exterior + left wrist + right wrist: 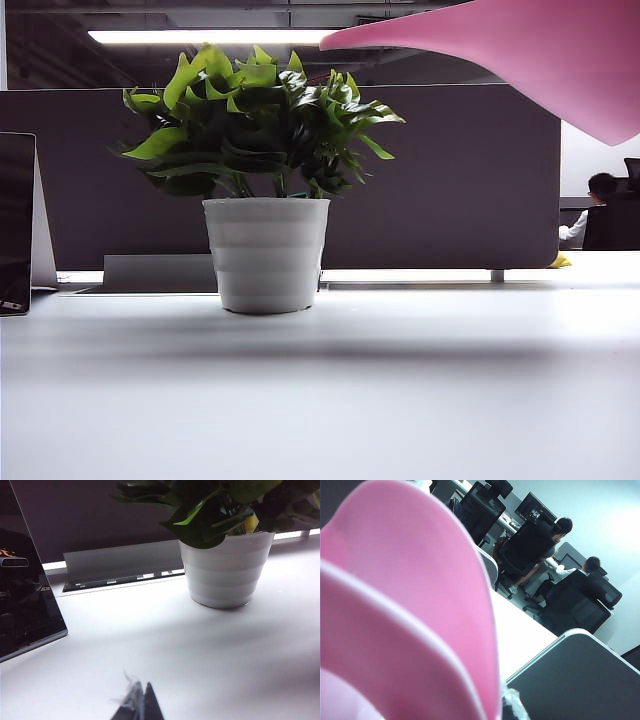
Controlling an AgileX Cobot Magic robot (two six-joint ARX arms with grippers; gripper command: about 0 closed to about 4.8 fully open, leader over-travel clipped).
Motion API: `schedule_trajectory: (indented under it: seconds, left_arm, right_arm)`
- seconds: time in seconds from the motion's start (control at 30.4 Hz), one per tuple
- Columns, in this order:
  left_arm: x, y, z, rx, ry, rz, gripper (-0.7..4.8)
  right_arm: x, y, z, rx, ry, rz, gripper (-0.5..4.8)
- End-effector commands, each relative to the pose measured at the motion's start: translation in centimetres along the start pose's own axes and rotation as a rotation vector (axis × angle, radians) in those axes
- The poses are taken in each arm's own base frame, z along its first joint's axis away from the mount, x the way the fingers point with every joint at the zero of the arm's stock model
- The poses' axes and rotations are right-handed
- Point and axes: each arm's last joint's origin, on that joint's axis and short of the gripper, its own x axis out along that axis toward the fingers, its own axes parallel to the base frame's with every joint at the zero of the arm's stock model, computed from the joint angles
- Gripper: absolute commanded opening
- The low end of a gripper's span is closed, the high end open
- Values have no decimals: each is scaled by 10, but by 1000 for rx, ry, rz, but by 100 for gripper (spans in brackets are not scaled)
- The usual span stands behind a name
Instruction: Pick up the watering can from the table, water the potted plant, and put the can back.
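Spout: watering can (540,50) aloft, long axis pointing left, tip above potted plant (262,130).
Right tool: gripping the can.
Left tool (139,705): low over table (320,400), apparently closed, empty.

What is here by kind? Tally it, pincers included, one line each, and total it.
watering can, pink, aloft, spout over the plant: 1
potted plant, standing on the table: 1
dark screen, far left: 1
pincers: 2, the left pincer low over the table, the right pincer gripping the can
Total: 5
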Motion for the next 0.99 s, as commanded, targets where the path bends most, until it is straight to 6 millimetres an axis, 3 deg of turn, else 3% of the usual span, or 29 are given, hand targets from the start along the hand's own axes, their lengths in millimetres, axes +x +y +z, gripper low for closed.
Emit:
schedule_trajectory:
  seconds: [0.03,0.99]
  left_arm:
    - [0,0,1,-1,-7,-5,-5]
    - [0,0,1,-1,-7,-5,-5]
  right_arm:
    - [-6,-12,17,-32,-116,-100,-6]
    - [-9,-13,34,-195,-206,-146,-5]
